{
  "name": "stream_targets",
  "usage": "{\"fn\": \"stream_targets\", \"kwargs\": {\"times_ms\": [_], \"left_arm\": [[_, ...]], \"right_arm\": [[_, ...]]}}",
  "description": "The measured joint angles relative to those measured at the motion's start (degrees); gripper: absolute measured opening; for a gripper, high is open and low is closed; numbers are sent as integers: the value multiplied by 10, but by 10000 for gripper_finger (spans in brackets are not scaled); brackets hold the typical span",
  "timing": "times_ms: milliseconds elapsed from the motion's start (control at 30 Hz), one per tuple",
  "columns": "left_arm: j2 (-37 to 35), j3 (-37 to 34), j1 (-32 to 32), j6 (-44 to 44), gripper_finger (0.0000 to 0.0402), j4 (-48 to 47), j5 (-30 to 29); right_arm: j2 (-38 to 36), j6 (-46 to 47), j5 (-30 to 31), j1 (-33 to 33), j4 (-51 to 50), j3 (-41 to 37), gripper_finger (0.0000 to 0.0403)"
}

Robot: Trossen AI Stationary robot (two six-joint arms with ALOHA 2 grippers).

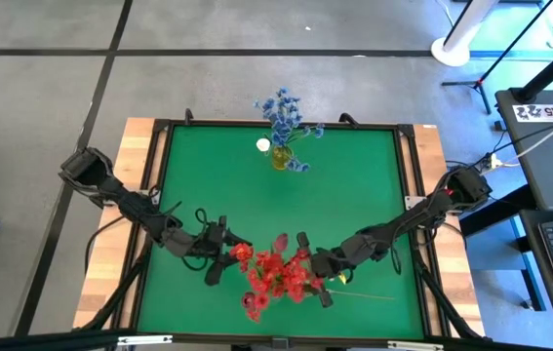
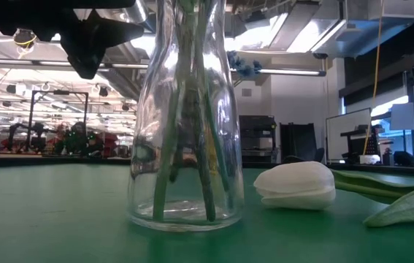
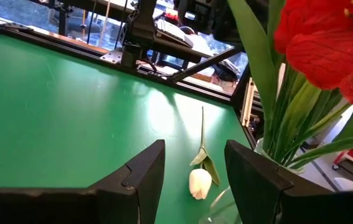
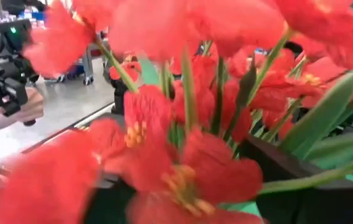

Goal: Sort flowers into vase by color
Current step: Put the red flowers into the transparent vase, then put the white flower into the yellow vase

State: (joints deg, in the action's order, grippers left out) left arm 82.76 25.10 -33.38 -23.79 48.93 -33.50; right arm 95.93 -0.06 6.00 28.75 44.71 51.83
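Red flowers (image 1: pixel 274 276) stand bunched in a glass vase (image 2: pixel 185 124) at the green desk's (image 1: pixel 208 185) near edge; a white tulip (image 3: pixel 200 182) lies beside it; left pincer (image 1: pixel 219 261) open beside the blooms; right pincer (image 1: pixel 313 263) among them, grip unclear.

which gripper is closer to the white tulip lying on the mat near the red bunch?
Right. The right gripper sits beside the red flowers, just above the white tulip in the high view. The left gripper is on the far side of the red bunch.
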Motion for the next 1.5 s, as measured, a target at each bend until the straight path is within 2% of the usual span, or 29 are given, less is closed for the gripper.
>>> {"fn": "stream_targets", "kwargs": {"times_ms": [133, 267, 533, 767, 833, 933, 1033, 1167, 1300, 1400, 1500], "left_arm": [[0, 0, -5, 0, 163, 0, 0], [0, 0, -9, 0, 163, 0, 0], [0, 0, -10, 0, 163, 0, -1], [0, 0, -10, -7, 163, -4, -1], [0, 0, -10, -9, 163, -5, -1], [0, 0, -10, -11, 163, -5, -4], [0, 0, -10, -11, 163, -5, -5], [0, 0, -9, -12, 163, -4, -6], [0, 0, -9, -16, 163, -1, -6], [0, 0, -13, -16, 163, 2, -6], [0, 0, -17, -16, 163, 5, -5]], "right_arm": [[-17, 0, 0, 1, -37, 0, 272], [-57, 0, -7, 1, -71, 0, 292], [-149, -2, -30, 1, -154, 0, 298], [-270, 62, -50, 14, -328, 0, 299], [-301, 73, -23, 26, -381, 0, 299], [-330, 95, 54, 51, -472, 0, 299], [-330, 152, 104, 67, -577, 0, 299], [-296, 265, 113, 84, -681, -16, 299], [-237, 345, 104, 93, -676, -60, 299], [-191, 381, 54, 93, -673, -77, 299], [-151, 413, 34, 92, -665, -78, 299]]}}
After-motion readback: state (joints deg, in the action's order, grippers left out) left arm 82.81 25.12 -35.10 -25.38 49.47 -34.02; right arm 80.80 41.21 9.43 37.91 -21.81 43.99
